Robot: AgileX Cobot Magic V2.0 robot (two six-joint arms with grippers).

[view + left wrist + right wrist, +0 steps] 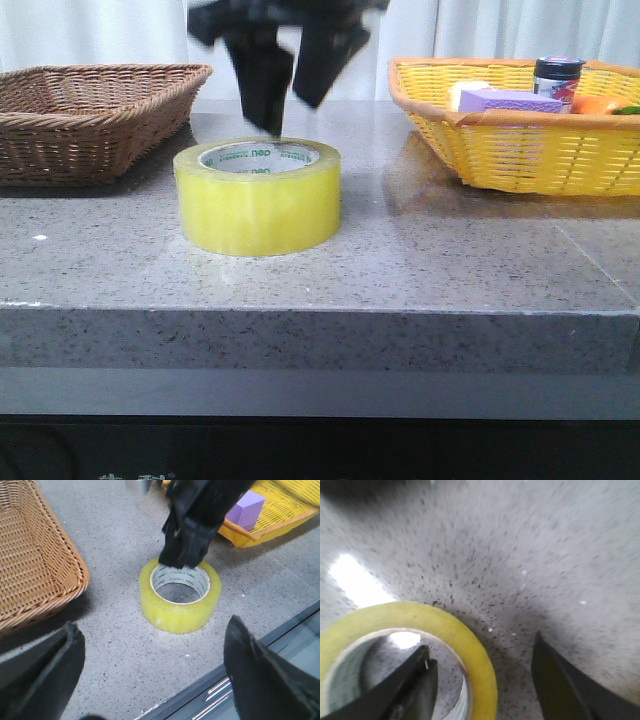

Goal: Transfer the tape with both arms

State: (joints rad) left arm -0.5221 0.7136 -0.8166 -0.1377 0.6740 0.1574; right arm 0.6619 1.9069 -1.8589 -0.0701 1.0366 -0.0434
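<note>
The tape has been transferred. Nearest you, the tape lies flat on the counter, hole up, at about six o'clock. Your right gripper hangs just over its far rim, jaws spread, both fingertips above the tape; it has already let go and is moving away. Your left gripper waits wide open and apart, holding nothing. At ten o'clock sits the brown basket; at two o'clock, the yellow basket. Grasp, handover and placement are all done.

Bright, even light; tabletop glare; right wrist view blurred.
</note>
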